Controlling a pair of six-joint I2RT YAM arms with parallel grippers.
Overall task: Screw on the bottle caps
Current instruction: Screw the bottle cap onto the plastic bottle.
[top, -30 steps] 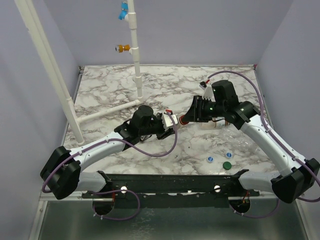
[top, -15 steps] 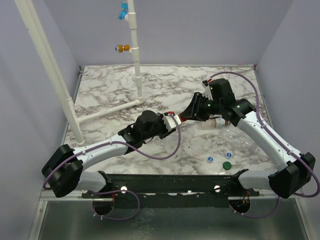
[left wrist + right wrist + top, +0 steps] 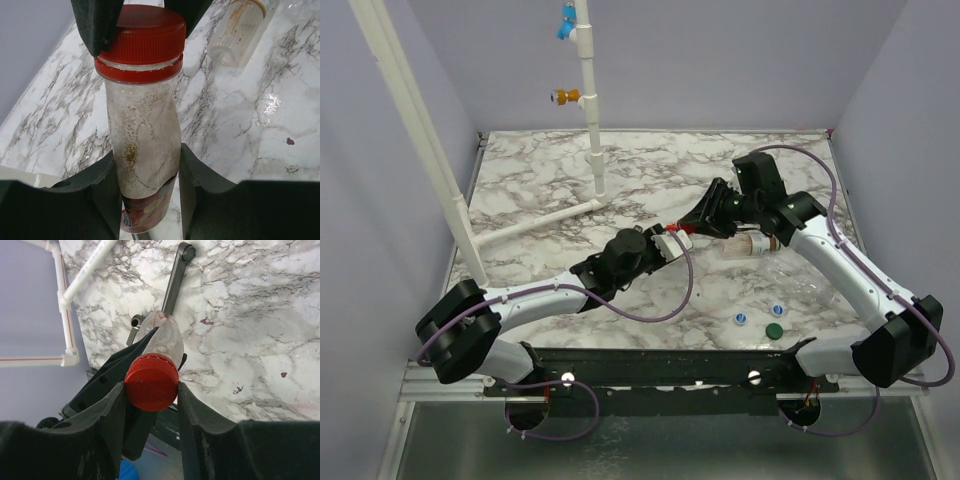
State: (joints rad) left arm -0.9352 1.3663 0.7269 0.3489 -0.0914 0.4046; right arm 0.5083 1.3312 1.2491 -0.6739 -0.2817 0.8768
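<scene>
A small clear bottle [image 3: 145, 145] with a reddish label at its base is held in the air over the table's middle, with my left gripper [image 3: 146, 185] shut on its lower body. The red cap [image 3: 142, 42] sits on its neck. My right gripper [image 3: 151, 390] is shut on that red cap [image 3: 151, 381], one finger on each side. In the top view the left gripper [image 3: 672, 243] and the right gripper [image 3: 694, 229] meet nose to nose. A green cap [image 3: 774, 331] and two white-and-blue caps [image 3: 741, 320] [image 3: 777, 310] lie near the front right.
A second clear bottle [image 3: 748, 247] lies on its side under the right arm, and more clear plastic [image 3: 808, 283] lies beside it. A white pipe frame [image 3: 592, 120] with orange [image 3: 565, 97] and blue [image 3: 565, 25] fittings stands at the back left.
Both grippers, joined at the bottle and red cap, have shifted slightly toward the back. The left arm has stretched out further and the right wrist has turned. Both grips are unchanged.
</scene>
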